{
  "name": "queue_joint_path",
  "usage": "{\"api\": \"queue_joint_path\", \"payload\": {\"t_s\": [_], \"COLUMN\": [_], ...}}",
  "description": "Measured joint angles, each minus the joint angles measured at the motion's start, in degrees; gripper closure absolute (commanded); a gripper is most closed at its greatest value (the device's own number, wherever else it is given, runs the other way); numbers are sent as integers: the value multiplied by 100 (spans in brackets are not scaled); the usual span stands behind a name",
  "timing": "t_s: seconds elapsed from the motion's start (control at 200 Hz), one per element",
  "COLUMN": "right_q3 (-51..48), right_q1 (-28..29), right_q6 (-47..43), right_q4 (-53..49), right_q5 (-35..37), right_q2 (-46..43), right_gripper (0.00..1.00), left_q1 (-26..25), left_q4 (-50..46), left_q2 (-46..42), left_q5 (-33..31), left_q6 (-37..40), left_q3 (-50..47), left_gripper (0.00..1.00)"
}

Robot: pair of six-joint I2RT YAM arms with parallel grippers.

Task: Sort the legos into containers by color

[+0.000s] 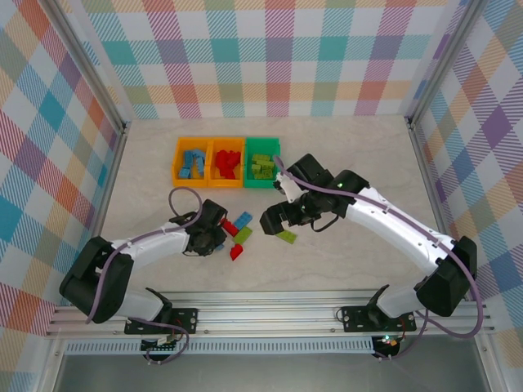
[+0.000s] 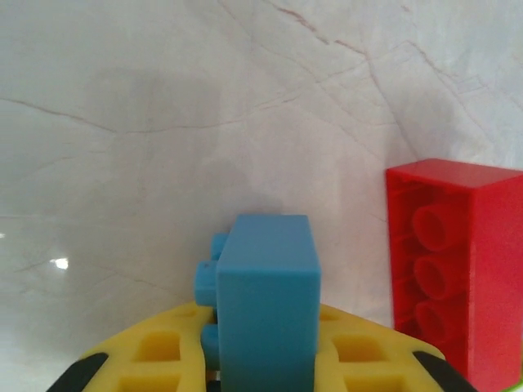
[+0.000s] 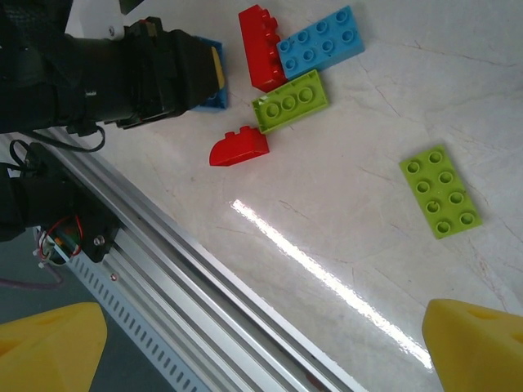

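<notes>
My left gripper (image 1: 219, 237) is shut on a small blue brick (image 2: 265, 298), which stands between its yellow fingers (image 2: 147, 355) just above the table. A red brick (image 2: 458, 269) stands close to its right. My right gripper (image 1: 272, 219) hangs open above the table with nothing between its yellow fingertips (image 3: 478, 343). Below it lie a red brick (image 3: 260, 37), a blue brick (image 3: 320, 42), a lime brick (image 3: 290, 100), a rounded red piece (image 3: 239, 147) and a lime flat brick (image 3: 440, 190). At the back stand an orange bin (image 1: 176, 161) with blue bricks, an orange bin (image 1: 211, 162) with red ones, and a green bin (image 1: 275, 162) with lime ones.
The aluminium rail (image 1: 261, 314) runs along the table's near edge. Checked walls enclose the table on three sides. Bare marble tabletop (image 1: 359, 163) lies right of the bins.
</notes>
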Motion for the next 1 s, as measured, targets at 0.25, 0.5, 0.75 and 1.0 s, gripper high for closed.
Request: {"api": "queue_joint_path", "payload": {"t_s": [0.25, 0.5, 0.75, 1.0], "right_q3": [0, -37, -223, -256], "right_q1": [0, 0, 0, 0], "right_q6": [70, 131, 168, 173], "right_q4": [101, 181, 175, 166], "right_q5": [48, 192, 284, 382], "right_q2": [-61, -203, -579, -621], "right_gripper": [0, 0, 0, 0], "left_q1": [960, 2332, 2758, 2863], "left_q4": [-728, -125, 61, 203], "left_q2": [-931, 1154, 3298, 3405], "left_q5": [-643, -544, 240, 695], "left_q6": [988, 1978, 2400, 2621], "left_q3": [1471, 3606, 5001, 5193], "left_gripper": [89, 89, 61, 42]}}
